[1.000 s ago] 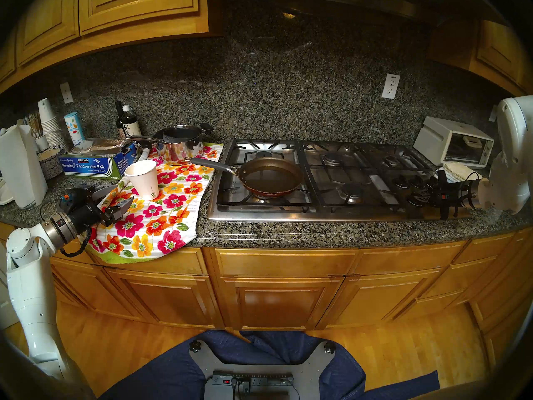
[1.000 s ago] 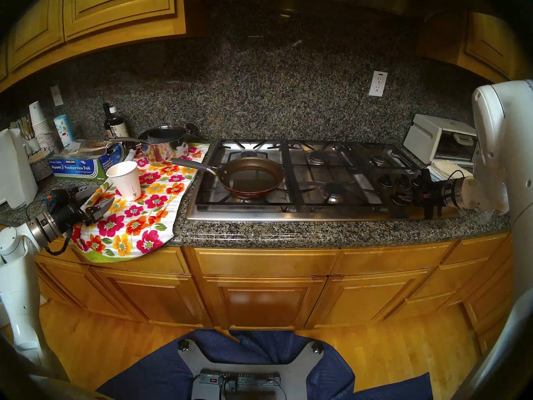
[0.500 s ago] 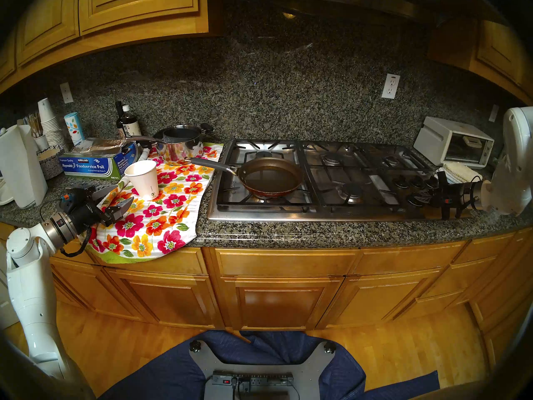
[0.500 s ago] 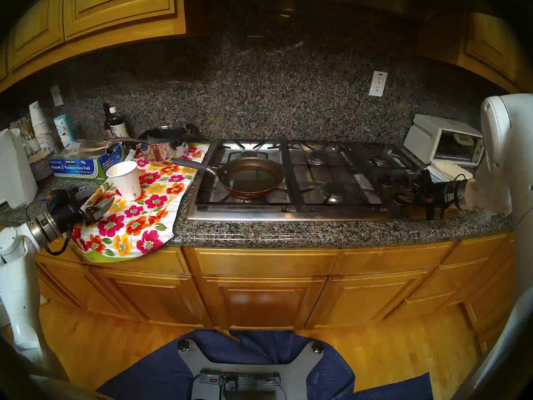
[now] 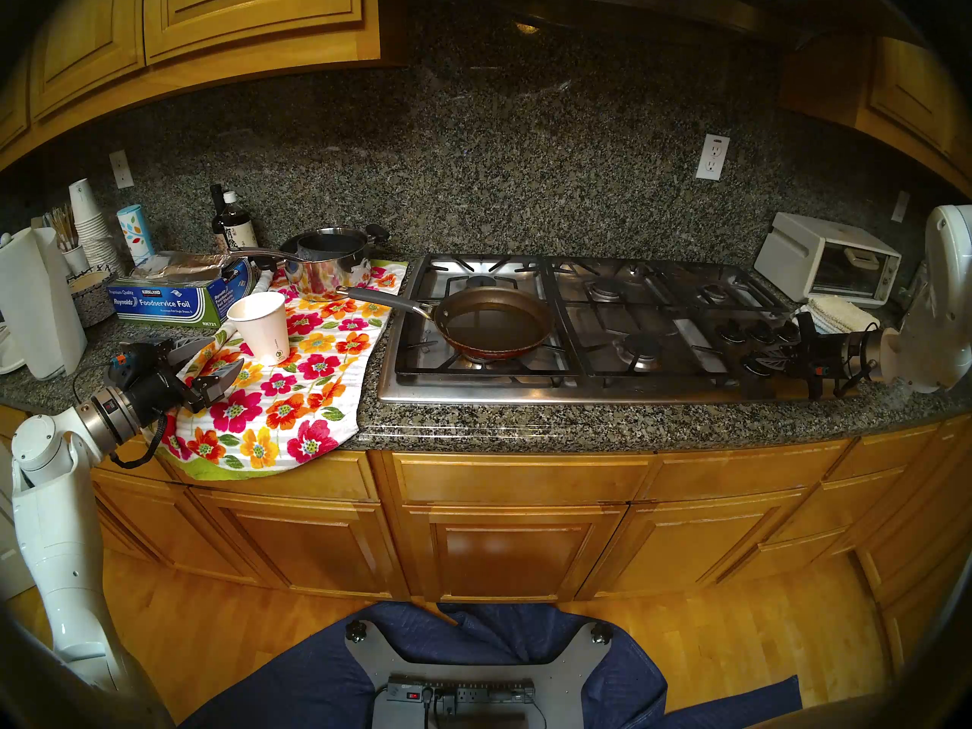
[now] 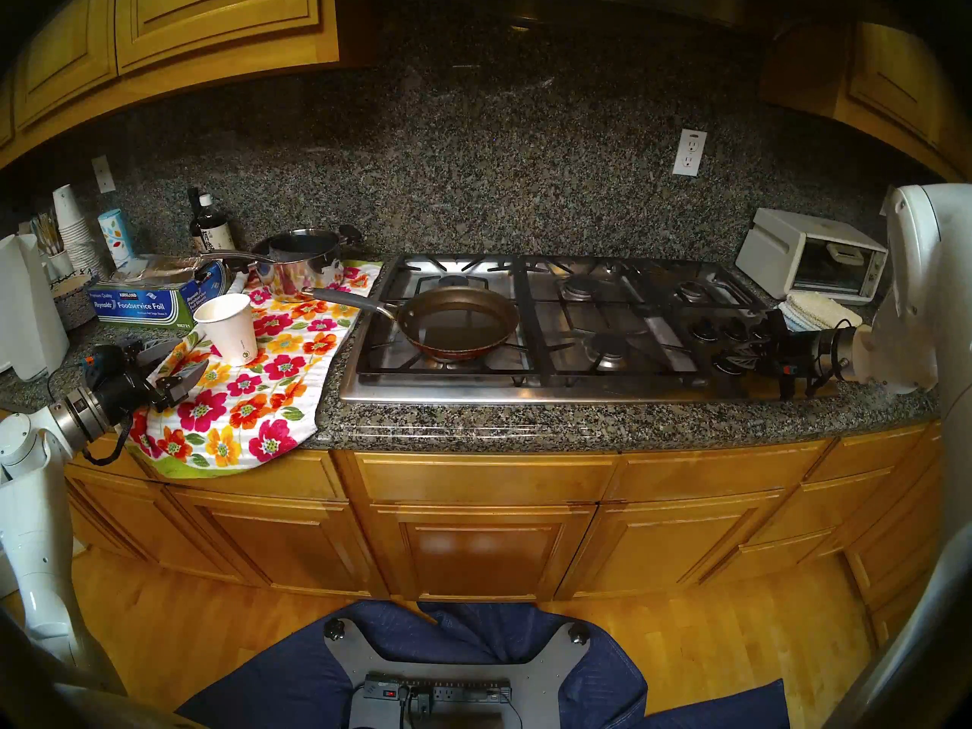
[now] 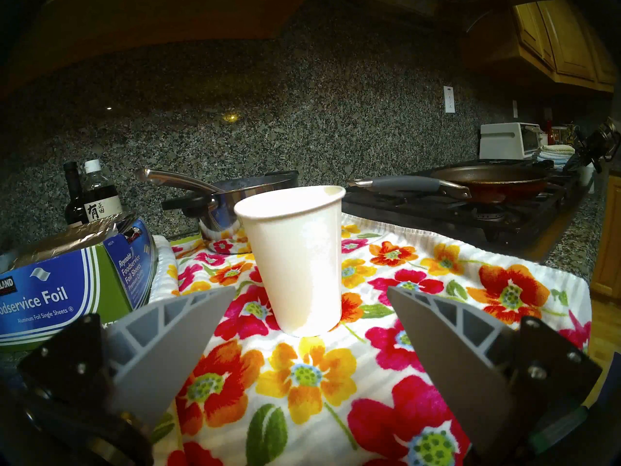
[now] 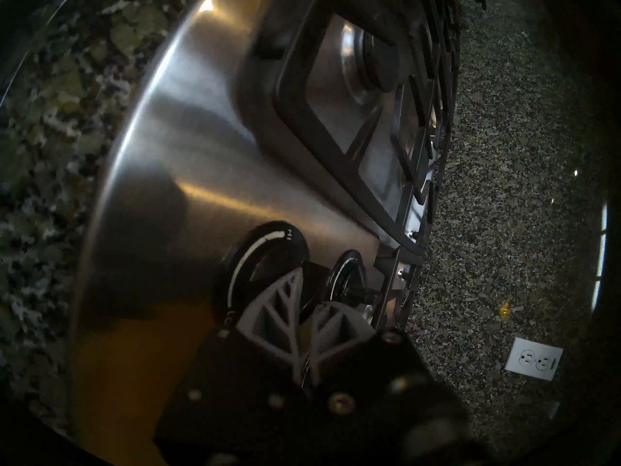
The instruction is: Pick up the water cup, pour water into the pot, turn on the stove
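A: What has been altered over the last second?

B: Only the right arm. Its white forearm has been swung out toward the right end of the worktop [image 5: 526,423], while the right claw [image 5: 763,361] has been kept at the knobs by the front right corner of the gas cooktop [image 5: 526,391]. A twist of a knob is suggested. The left claw [image 5: 218,357], the paper cup [image 5: 261,325] and the frying pan [image 5: 494,323] have not been moved.

A: What is implied for the task?

B: The last step is judged to be under way. The cup is stood upright on the flowered towel [image 5: 294,396] toward the front left of the worktop. The pan is set on the cooktop's front left burner, and a dark, glossy pool is seen in it. Pouring is therefore taken as done. No flame can be made out yet.

A: What is added by the wrist views?

B: In the right wrist view, the claw's fingers are seen drawn close about a black knob [image 8: 314,282], apparently pinching it, and HI and LO marks are shown. None of that is resolved from the head. In the left wrist view, the left claw is shown spread wide, with the cup just ahead and untouched. The cup's green logo is shown only from the head.
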Tool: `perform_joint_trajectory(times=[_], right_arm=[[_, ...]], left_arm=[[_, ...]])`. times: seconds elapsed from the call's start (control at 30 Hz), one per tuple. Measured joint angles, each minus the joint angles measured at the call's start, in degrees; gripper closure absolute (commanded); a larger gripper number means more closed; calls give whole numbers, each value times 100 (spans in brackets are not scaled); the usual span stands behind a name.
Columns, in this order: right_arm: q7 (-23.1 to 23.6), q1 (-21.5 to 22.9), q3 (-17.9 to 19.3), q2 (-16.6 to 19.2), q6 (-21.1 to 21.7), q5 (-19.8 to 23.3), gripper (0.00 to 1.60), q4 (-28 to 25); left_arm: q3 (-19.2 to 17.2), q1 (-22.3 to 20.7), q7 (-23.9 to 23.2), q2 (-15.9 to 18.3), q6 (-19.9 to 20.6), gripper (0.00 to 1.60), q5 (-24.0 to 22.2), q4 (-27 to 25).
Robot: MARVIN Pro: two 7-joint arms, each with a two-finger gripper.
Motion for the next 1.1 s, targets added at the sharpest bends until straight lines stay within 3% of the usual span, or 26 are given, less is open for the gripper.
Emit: perform_joint_trajectory(times=[0.53, 1.1], right_arm=[[-146, 0, 194, 208, 39, -552, 160, 300], [-89, 39, 562, 303, -29, -1062, 160, 279]], left_arm=[[0, 0, 0, 0, 0, 0, 0, 0], [0, 0, 0, -1, 0, 0, -1, -1]])
